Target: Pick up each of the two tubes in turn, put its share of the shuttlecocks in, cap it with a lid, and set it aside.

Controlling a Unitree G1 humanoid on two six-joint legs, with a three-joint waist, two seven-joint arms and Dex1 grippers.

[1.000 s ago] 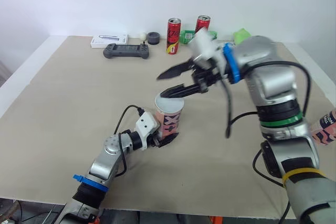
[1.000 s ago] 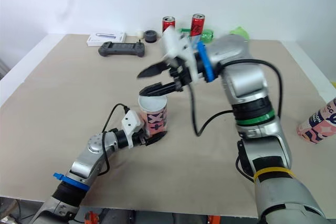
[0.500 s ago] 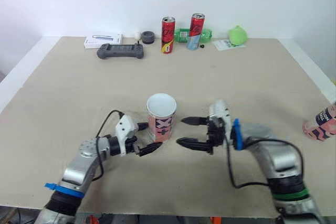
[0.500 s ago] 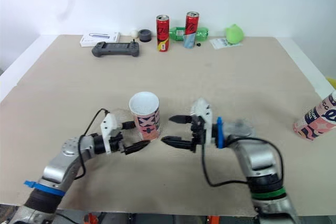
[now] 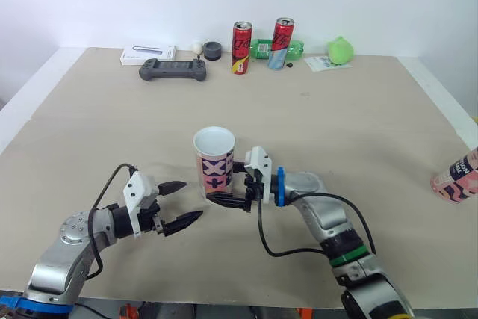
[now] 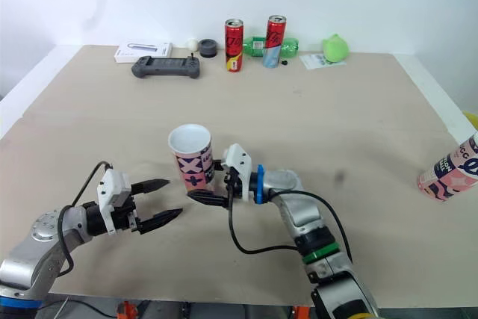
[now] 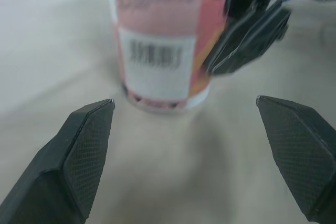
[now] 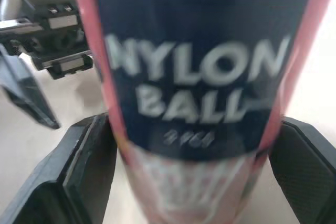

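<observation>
We see the pink patterned cardboard tube [image 5: 214, 163] standing upright near the middle of the beige tabletop [image 5: 358, 125]. The right tool [image 5: 222, 188] has closed on its lower part, one black finger [image 8: 86, 166] pressed to each side of the wall. The left tool [image 5: 193, 199] hangs low just beside the tube on its left, apart from it, spread wide and holding nothing. A second pink tube [image 5: 455, 183] sits tilted at the tabletop's right edge, well apart from both tools.
</observation>
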